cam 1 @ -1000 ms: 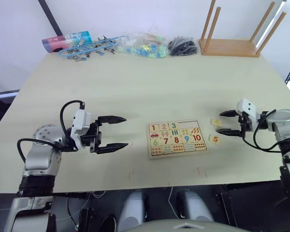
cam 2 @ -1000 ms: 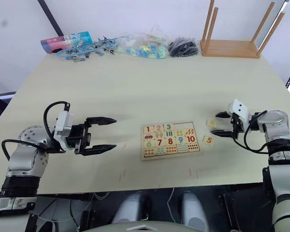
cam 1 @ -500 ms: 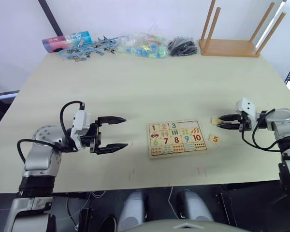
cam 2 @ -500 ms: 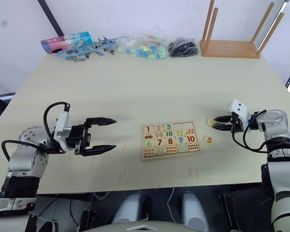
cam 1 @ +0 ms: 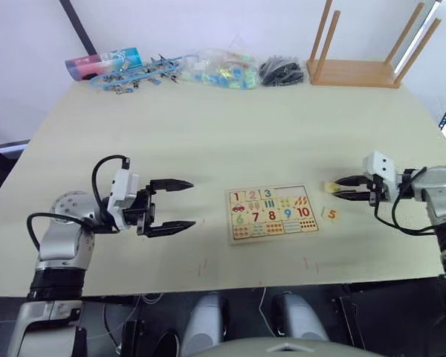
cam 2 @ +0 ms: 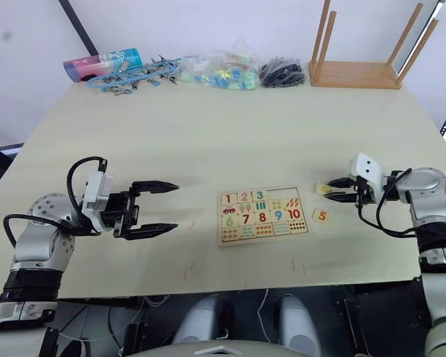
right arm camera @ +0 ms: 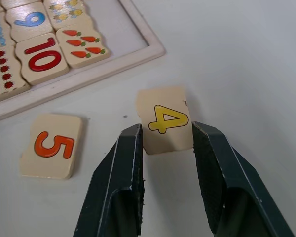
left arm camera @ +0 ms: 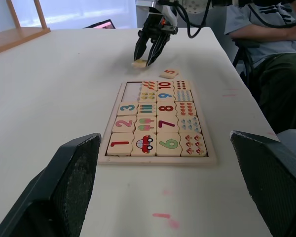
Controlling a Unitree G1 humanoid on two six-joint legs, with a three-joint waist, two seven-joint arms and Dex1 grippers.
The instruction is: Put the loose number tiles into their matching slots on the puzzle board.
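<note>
1. Currently, the right gripper (right arm camera: 165, 140) sits low near the surface's right edge, jaws clamped on the yellow 4 tile (right arm camera: 164, 120).
2. Orange 5 tile (cam 1: 330, 214) lies loose on the surface (cam 1: 230, 141), between that gripper and the puzzle board (cam 1: 272, 213).
3. Tiles 1, 2 and 3 occupy the board's upper row.
4. Left gripper (cam 1: 171, 206) hovers toward the surface's left side, jaws wide apart, holding nothing.

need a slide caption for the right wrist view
Right gripper closed on the yellow 4 tile, orange 5 tile lying beside it, off the puzzle board.
</note>
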